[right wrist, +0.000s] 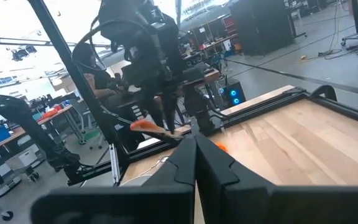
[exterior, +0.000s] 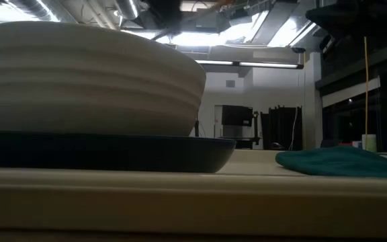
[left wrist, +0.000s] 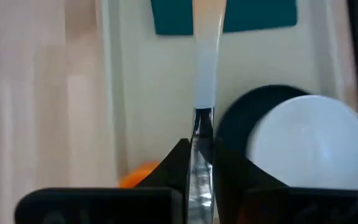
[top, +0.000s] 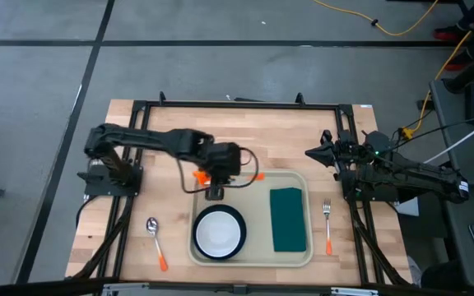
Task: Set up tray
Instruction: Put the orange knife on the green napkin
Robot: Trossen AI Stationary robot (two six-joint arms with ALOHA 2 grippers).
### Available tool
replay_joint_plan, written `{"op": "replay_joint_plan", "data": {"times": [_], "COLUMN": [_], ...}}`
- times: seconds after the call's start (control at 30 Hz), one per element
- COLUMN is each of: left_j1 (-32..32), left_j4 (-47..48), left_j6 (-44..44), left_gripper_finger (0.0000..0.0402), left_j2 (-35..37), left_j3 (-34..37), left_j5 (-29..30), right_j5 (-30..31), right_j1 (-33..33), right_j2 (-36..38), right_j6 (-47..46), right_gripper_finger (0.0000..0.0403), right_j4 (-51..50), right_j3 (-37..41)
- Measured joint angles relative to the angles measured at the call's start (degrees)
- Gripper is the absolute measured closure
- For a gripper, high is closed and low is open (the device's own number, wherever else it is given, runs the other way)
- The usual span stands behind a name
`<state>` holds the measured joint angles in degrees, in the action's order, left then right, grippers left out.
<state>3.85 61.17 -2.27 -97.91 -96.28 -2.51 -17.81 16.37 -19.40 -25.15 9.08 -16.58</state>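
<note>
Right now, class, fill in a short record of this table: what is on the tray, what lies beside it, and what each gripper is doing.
tray: holds plate and cloth
plate: dark, on tray's left part, white bowl on it
cloth: teal, on tray's right part
spoon: on table, left of tray
fork: on table, right of tray
left gripper: shut on orange-handled utensil, over tray's far edge
right gripper: shut, empty, waiting at table's far right

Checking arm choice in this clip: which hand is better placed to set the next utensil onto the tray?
Probably the left hand. It is shut on an orange-handled utensil at the tray's far rim, beside the plate. The right hand waits off the tray, shut and holding nothing.
</note>
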Motion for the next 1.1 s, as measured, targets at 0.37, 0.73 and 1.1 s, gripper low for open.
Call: {"op": "replay_joint_plan", "data": {"times": [0.37, 0.73, 1.1], "left_j1": [-3.4, -3.3, -9.1], "left_j4": [-1.4, -9.9, -10.0], "left_j6": [27.8, 37.8, 8.7], "left_gripper_finger": [0.0373, 0.0373, 0.0373], "left_j2": [-11.3, -15.1, -3.0], "left_j3": [-9.9, -10.3, -12.4], "left_j5": [0.2, 1.3, -0.8], "right_j5": [-0.4, -0.9, -0.3], "right_j1": [0.0, -0.1, -0.1], "right_j2": [0.0, 0.0, -2.2], "right_j6": [-0.3, -0.1, 4.6], "right_gripper_finger": [0.0397, 0.0397, 0.0397], "right_j4": [-0.2, -0.2, 5.8], "right_j3": [0.0, 0.0, -5.0]}}
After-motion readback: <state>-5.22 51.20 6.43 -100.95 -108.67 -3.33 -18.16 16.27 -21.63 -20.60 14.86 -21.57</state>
